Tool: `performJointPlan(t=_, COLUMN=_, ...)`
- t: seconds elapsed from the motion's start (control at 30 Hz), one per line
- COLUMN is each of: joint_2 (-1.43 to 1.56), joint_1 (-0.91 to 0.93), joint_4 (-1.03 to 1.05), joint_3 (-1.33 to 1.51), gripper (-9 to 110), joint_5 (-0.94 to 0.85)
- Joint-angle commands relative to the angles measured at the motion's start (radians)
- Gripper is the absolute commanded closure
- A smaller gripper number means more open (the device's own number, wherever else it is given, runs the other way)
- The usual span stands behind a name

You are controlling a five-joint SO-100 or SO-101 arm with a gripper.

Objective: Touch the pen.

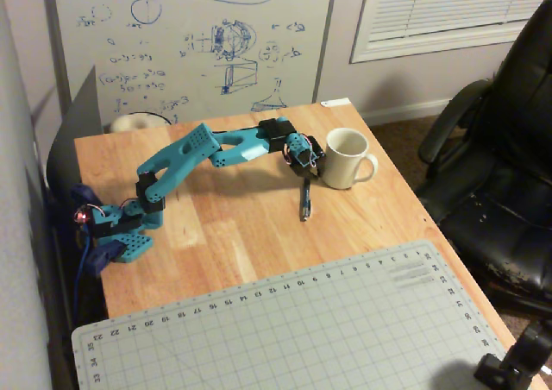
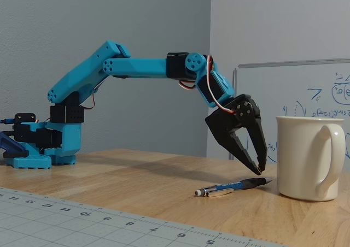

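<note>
The pen lies flat on the wooden table just left of the white mug, its writing tip pointing right. In a fixed view from above, the pen lies lengthwise toward the front edge. My black gripper points down over the pen's writing end, next to the mug. Its fingertips are together and hold nothing. They sit just above the pen; I cannot tell whether they touch it. In the fixed view from above, the gripper is between the pen and the mug.
The blue arm's base stands at the table's left edge. A grey cutting mat covers the table's front. A black office chair stands to the right of the table. A whiteboard leans behind the table.
</note>
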Motion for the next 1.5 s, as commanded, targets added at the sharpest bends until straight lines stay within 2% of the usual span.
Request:
performJointPlan(t=0.0, joint_2=0.044, joint_1=0.012, joint_4=0.003, joint_3=-0.054, gripper=101, joint_5=-0.003)
performJointPlan(t=0.67, joint_2=0.247, joint_1=0.018, joint_4=-0.009, joint_3=0.229, gripper=101, joint_5=0.000)
performJointPlan(t=1.47, joint_2=0.367, joint_1=0.009, joint_4=0.084, joint_3=0.242, gripper=101, joint_5=0.014)
